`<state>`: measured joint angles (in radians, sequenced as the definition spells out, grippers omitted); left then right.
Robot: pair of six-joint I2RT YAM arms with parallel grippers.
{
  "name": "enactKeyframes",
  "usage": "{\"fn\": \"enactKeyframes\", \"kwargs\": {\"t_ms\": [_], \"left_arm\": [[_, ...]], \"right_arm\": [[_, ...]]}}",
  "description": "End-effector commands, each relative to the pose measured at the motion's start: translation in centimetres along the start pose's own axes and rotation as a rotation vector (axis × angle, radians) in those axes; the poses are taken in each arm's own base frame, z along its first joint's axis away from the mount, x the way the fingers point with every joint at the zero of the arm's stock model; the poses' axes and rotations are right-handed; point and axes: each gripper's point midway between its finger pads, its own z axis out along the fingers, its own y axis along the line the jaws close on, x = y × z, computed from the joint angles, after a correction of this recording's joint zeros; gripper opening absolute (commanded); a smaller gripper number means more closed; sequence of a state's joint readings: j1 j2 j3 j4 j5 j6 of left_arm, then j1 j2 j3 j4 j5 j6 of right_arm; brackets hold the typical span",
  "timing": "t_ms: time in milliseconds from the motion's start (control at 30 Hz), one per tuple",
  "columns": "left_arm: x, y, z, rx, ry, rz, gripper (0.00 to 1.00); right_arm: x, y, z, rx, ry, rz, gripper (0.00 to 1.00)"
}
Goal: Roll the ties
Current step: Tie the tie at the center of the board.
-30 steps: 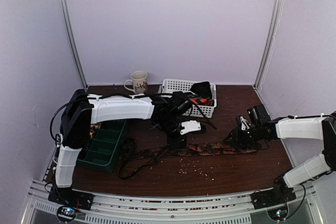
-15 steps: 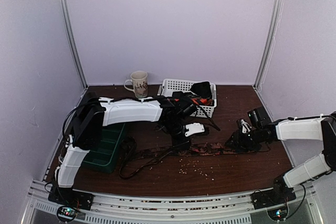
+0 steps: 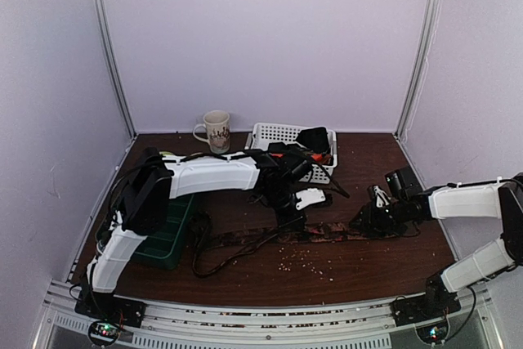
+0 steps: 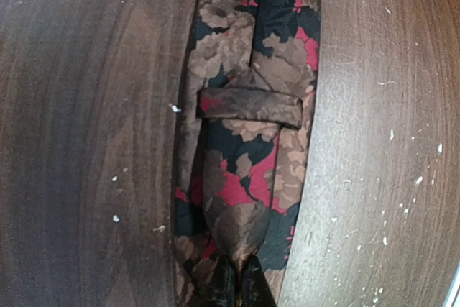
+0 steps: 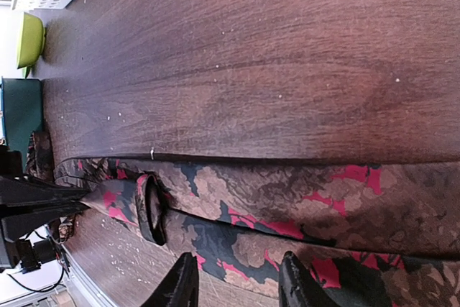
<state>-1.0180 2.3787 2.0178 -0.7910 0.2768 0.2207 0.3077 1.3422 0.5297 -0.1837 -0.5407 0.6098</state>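
Flattening the floral tie (image 3: 335, 232) seems underway: left claw (image 4: 238, 285) clamps its narrow tail, right claw (image 5: 238, 282) apart at three o'clock; next, curl one end.

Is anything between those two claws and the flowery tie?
Nothing visible. The left gripper is shut on the floral tie itself; the right gripper stands open directly over its wider part.

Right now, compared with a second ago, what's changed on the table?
The left tool, shut on the floral tie, moved right toward the right tool, its arm stretching out. The right tool, basket and mug stayed put.
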Motion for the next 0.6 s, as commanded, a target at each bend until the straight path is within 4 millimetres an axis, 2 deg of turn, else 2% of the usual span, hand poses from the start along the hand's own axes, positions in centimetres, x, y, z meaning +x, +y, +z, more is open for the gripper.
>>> {"fn": "enactKeyframes", "kwargs": {"t_ms": [0,400,567], "left_arm": [[-1.3,-0.9,1.1,0.042,-0.045,-0.005,0.0],[-3.7,-1.4,2.5,0.056,-0.158,-0.045,0.0],[-3.9,-1.5,3.1,0.066,-0.166,-0.051,0.0]], "right_arm": [[0.5,-0.2,0.7,-0.022,0.015,0.02,0.38],[0.6,0.5,1.6,-0.07,0.034,0.038,0.37],[0.2,1.1,1.7,-0.079,0.032,0.03,0.37]]}}
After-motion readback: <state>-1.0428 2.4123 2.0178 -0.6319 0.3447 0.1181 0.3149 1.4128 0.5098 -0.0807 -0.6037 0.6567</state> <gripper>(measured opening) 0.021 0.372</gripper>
